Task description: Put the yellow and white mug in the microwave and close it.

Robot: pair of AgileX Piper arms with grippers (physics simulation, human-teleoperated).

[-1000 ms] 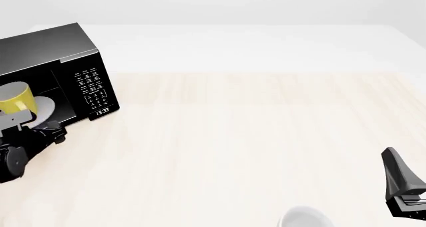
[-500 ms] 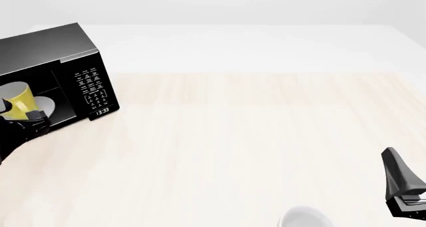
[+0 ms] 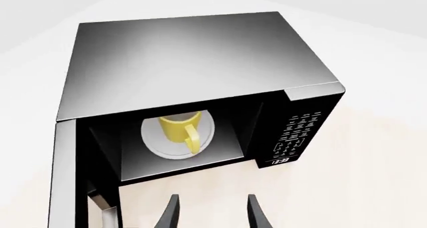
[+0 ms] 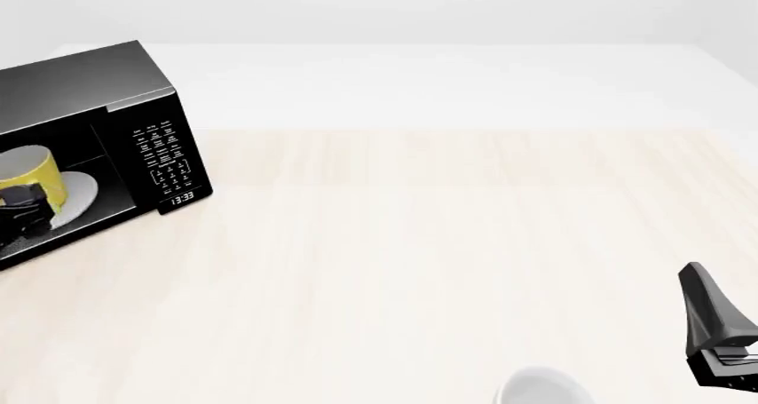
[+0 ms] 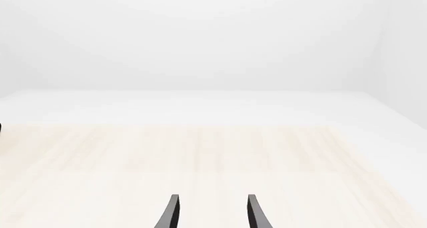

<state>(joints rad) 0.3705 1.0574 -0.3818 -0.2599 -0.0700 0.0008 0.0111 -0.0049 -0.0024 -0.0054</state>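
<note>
While the yellow and white mug [image 3: 180,130] sits upright on the white turntable plate [image 3: 155,144] inside the microwave [image 3: 200,57], its loop handle faces out toward the open front. In the front view that mug [image 4: 27,170] shows at the far left edge of the frame, inside the black cavity, with the plate [image 4: 74,194] peeking out beside it. The microwave [image 4: 83,84] stands at the upper left of the frame, keypad and small clock display [image 4: 180,197] on the right side of its face. Its door [image 3: 65,178] hangs swung open at the lower left of the left wrist picture. The left tool [image 3: 212,214] is out in front of the opening, fingers spread apart and holding nothing, clear of the mug. In the front view a dark part of the left arm [image 4: 27,210] overlaps the mug at the left edge. Over at the lower right of the front view, the right tool [image 4: 714,320] rests above the pale wooden table [image 4: 450,244]; the right wrist view shows its fingers [image 5: 172,213] parted and empty. A white rounded object [image 4: 542,388] pokes up at the bottom edge.
</note>
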